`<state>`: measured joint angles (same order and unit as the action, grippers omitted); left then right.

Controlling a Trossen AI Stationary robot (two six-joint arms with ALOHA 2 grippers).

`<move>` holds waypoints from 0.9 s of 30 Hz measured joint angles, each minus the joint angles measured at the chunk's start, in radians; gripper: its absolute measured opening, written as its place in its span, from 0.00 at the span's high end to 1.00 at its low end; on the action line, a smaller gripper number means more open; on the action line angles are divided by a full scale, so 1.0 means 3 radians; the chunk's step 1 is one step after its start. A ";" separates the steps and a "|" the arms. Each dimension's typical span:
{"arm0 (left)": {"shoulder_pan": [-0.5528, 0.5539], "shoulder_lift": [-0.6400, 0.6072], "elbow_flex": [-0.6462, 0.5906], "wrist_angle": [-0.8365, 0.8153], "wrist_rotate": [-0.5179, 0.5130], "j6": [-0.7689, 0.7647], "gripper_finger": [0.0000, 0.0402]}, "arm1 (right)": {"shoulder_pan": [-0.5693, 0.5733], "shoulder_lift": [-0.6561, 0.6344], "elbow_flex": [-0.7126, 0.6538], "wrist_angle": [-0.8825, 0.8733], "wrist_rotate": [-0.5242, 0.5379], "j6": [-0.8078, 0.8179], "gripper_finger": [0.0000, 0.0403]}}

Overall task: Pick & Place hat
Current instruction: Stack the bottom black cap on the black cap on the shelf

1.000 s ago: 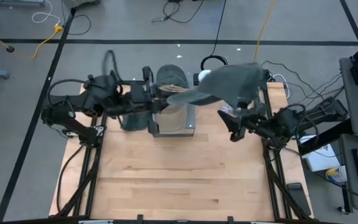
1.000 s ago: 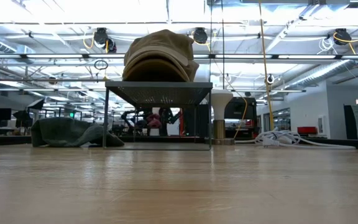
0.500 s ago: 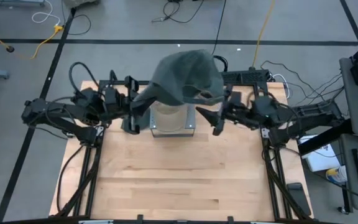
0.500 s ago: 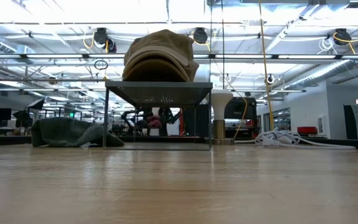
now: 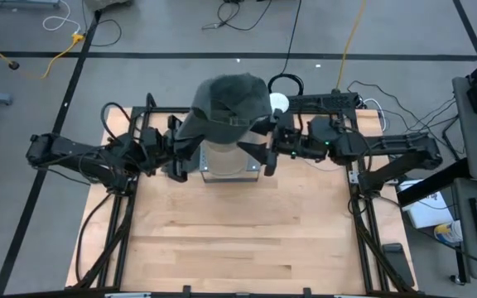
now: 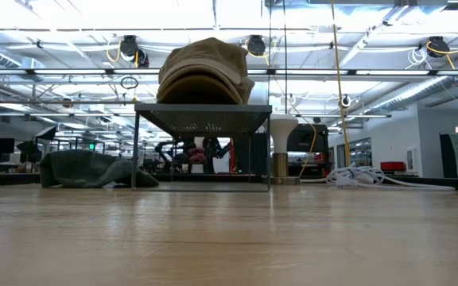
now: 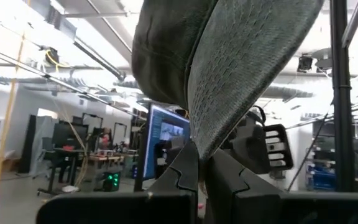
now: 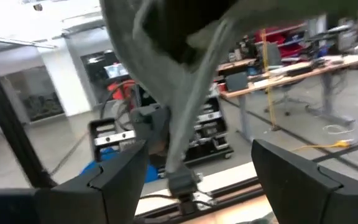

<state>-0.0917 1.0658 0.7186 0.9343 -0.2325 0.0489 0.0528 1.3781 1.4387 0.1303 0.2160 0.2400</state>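
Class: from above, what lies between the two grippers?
In the high view, the dark grey fabric cap lies there over the metal rack, between left gripper and right gripper.

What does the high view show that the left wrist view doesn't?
Only the high view shows the whole table and the rack under the hat. Only the left wrist view shows how the left gripper is pinched shut on the hat's edge, and a lit screen in the room behind. Both show the gray hat.
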 joint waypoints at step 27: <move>-0.0010 -0.0089 -0.0093 -0.0565 -0.0204 -0.0507 0.84 | -0.0001 -0.0001 0.0000 0.0036 -0.0011 -0.0314 0.99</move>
<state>-0.0948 1.0391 0.6907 0.7649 -0.2938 -0.1032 0.0525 1.3778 1.4387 0.1410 0.2128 0.1458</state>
